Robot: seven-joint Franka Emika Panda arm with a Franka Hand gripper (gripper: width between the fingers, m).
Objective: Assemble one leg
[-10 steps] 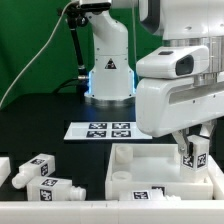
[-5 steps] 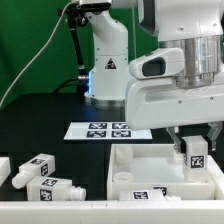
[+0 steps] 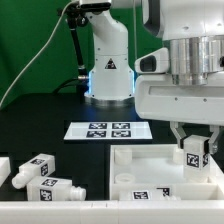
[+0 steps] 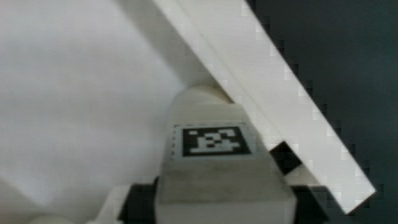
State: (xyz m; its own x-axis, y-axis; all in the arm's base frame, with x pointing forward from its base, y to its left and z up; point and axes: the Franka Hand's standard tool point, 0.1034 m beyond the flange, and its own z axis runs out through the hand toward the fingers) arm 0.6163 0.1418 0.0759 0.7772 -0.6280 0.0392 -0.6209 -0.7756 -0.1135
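Observation:
My gripper is shut on a leg, a chunky white post with a black-and-white tag, held upright over the tabletop near its corner at the exterior view's right. In the wrist view the leg fills the space between the dark fingers, with the tabletop's raised rim running diagonally behind it. I cannot tell whether the leg's lower end touches the tabletop. Two more legs lie on the table at the exterior view's left.
The marker board lies flat behind the tabletop. The arm's white base stands at the back. A white part sits at the far left edge. A green backdrop closes the scene.
The gripper has turned about its upright axis with the leg in it. The leg stays at the same corner of the tabletop.

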